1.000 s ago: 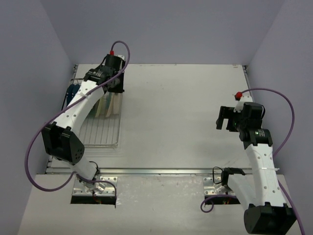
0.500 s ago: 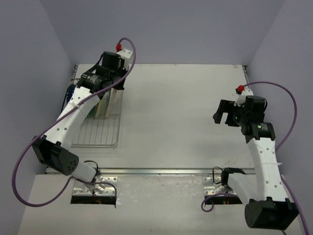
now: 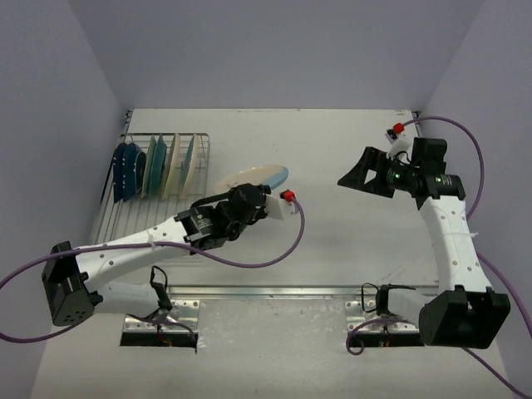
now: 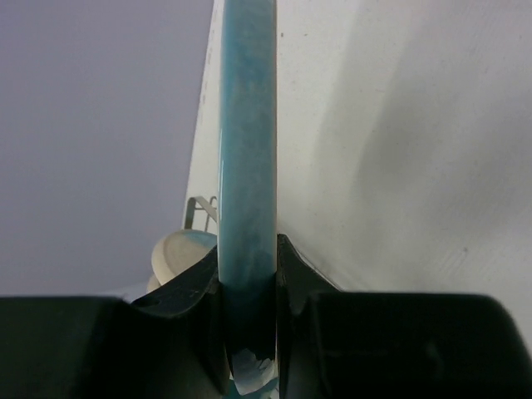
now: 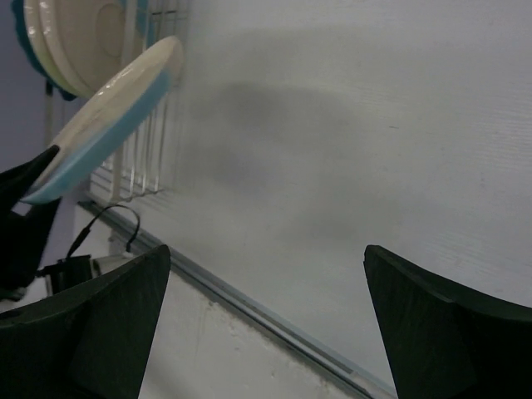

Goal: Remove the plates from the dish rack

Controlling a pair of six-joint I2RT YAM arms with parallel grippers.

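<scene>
My left gripper (image 3: pixel 252 194) is shut on the rim of a cream-and-light-blue plate (image 3: pixel 253 176) and holds it in the air just right of the dish rack (image 3: pixel 108 218). In the left wrist view the jaws (image 4: pixel 248 258) clamp the plate's blue edge (image 4: pixel 248 150). Several plates stand upright in the rack: dark navy (image 3: pixel 120 170), teal (image 3: pixel 135 169), pale blue (image 3: pixel 156 166) and cream (image 3: pixel 172 166). My right gripper (image 3: pixel 359 179) is open and empty above the table's right half. Its wrist view (image 5: pixel 266 316) shows the held plate (image 5: pixel 108 116) tilted, with rack plates (image 5: pixel 75 41) behind it.
The rack stands at the table's far left by the left wall. A metal rail (image 3: pixel 274 291) runs along the near edge between the arm bases. The left arm's purple cable (image 3: pixel 274 253) loops over the table's middle.
</scene>
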